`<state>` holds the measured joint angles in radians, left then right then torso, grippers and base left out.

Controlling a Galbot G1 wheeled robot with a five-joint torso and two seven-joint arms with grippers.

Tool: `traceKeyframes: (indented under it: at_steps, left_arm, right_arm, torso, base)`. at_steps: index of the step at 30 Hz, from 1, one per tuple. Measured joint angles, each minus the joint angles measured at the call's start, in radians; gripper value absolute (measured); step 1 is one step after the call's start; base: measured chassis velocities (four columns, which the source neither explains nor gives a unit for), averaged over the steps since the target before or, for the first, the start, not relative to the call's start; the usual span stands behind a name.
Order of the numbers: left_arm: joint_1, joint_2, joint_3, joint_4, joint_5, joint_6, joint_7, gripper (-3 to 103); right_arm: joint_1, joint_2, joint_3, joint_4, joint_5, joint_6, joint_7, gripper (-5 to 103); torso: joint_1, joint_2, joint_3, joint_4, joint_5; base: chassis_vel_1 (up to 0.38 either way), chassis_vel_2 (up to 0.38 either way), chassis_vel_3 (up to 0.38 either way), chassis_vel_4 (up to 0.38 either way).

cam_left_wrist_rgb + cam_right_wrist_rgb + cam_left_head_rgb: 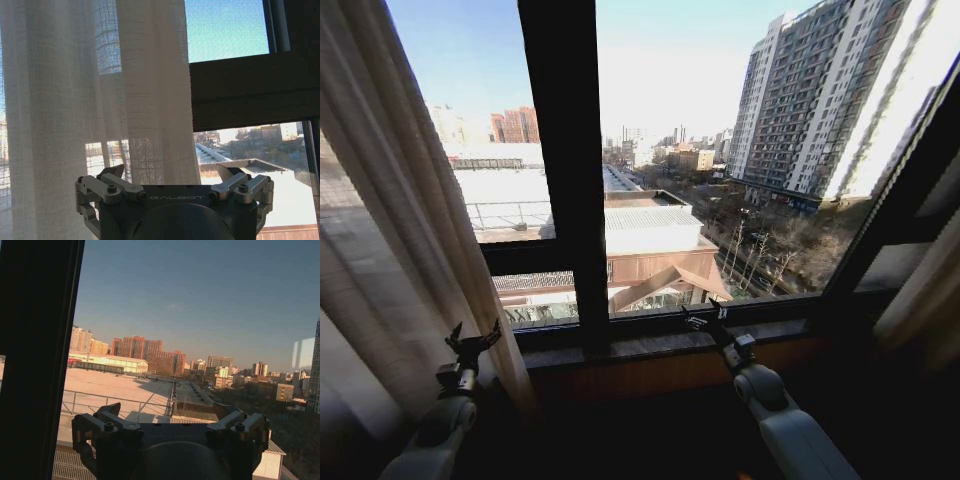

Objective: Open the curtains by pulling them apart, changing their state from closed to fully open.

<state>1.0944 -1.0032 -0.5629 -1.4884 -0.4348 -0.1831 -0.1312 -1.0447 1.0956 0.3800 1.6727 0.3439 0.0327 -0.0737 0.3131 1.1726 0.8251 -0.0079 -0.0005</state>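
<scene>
The left curtain (390, 230), sheer cream with vertical pleats, hangs gathered at the left side of the window. My left gripper (472, 338) stands open right beside its inner edge, low down by the sill. In the left wrist view the same curtain (90, 100) hangs just beyond the open left gripper (170, 174), with no fabric between the fingers. My right gripper (705, 320) is open over the sill near the window's middle, holding nothing. The right wrist view has this gripper (167, 411) facing bare glass. A shaded fabric panel (925, 295) hangs at the far right edge.
A thick dark window mullion (565, 170) runs upright between the two panes, and a crossbar (530, 258) meets it on the left. A stone sill (660, 345) lies under the glass. Dark frame (35, 360) borders the right wrist view. Rooftops and towers lie outside.
</scene>
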Motion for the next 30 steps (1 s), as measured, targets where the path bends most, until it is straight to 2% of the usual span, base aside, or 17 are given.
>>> traceKeyframes:
  at_steps: [3,4,8,11,12,15,17,21,23,26,29,30]
  left_arm:
    - [-0.044,0.009,0.028,0.028,-0.01,-0.005,0.011,100]
    - [-0.094,0.014,0.061,0.064,-0.014,-0.007,0.017,100]
    - [-0.131,0.011,0.079,0.089,-0.015,0.016,0.01,98]
    - [-0.139,0.0,0.076,0.113,-0.011,0.02,0.005,85]
    - [-0.139,0.0,0.076,0.113,-0.011,0.02,0.005,85]
    - [-0.13,-0.015,0.055,0.121,-0.012,0.01,0.0,69]
    - [-0.126,-0.017,0.051,0.121,-0.012,0.007,0.0,69]
    - [-0.114,-0.017,0.033,0.125,-0.014,-0.009,0.002,47]
    - [-0.112,-0.017,0.031,0.125,-0.014,-0.01,0.004,47]
    - [-0.107,-0.016,0.021,0.126,-0.014,-0.015,0.006,31]
    - [-0.104,-0.019,0.018,0.126,-0.014,-0.016,0.006,26]
    - [-0.102,-0.02,0.016,0.126,-0.013,-0.017,0.006,20]
  right_arm:
    - [0.0,0.0,0.0,0.0,0.0,0.0,0.0,100]
    - [0.0,0.0,0.0,0.0,0.0,0.0,0.0,100]
    - [0.0,0.0,0.0,0.0,0.0,0.0,0.0,100]
    - [0.0,0.0,0.0,0.0,0.0,0.0,0.0,100]
    - [0.0,0.0,0.0,0.0,0.0,0.0,0.0,100]
    - [0.0,0.0,0.0,0.0,0.0,0.0,0.0,100]
    - [0.0,0.0,0.0,0.0,0.0,0.0,0.0,100]
    - [0.0,0.0,0.0,0.0,0.0,0.0,0.0,100]
    - [0.0,0.0,0.0,0.0,0.0,0.0,0.0,100]
    - [0.0,0.0,0.0,0.0,0.0,0.0,0.0,100]
    - [0.0,0.0,0.0,0.0,0.0,0.0,0.0,100]
    - [0.0,0.0,0.0,0.0,0.0,0.0,0.0,100]
  torso:
    - [0.0,0.0,0.0,-0.0002,0.0005]
    - [0.0,0.0,0.0,-0.0003,0.0005]
    - [0.0,0.0,0.0,0.0,0.0006]
    - [0.0,0.0,0.0,0.0002,0.0004]
    - [0.0,0.0,0.0,0.0002,0.0004]
    - [0.0,0.0,0.0,0.0002,0.0004]
    - [0.0,0.0,0.0,0.0003,0.0004]
    - [0.0,0.0,0.0,0.0002,0.0004]
    - [0.0,0.0,0.0,0.0003,0.0004]
    - [0.0,0.0,0.0,0.0002,0.0005]
    - [0.0,0.0,0.0,0.0002,0.0005]
    - [0.0,0.0,0.0,0.0002,0.0005]
  base:
    - [0.0,0.0,0.0,0.0]
    - [0.0,0.0,0.0,0.0]
    - [0.0,0.0,0.0,0.0]
    - [0.0,0.0,0.0,0.0]
    - [0.0,0.0,0.0,0.0]
    - [0.0,0.0,0.0,0.0]
    - [0.0,0.0,0.0,0.0]
    - [0.0,0.0,0.0,0.0]
    - [0.0,0.0,0.0,0.0]
    - [0.0,0.0,0.0,0.0]
    - [0.0,0.0,0.0,0.0]
    - [0.0,0.0,0.0,0.0]
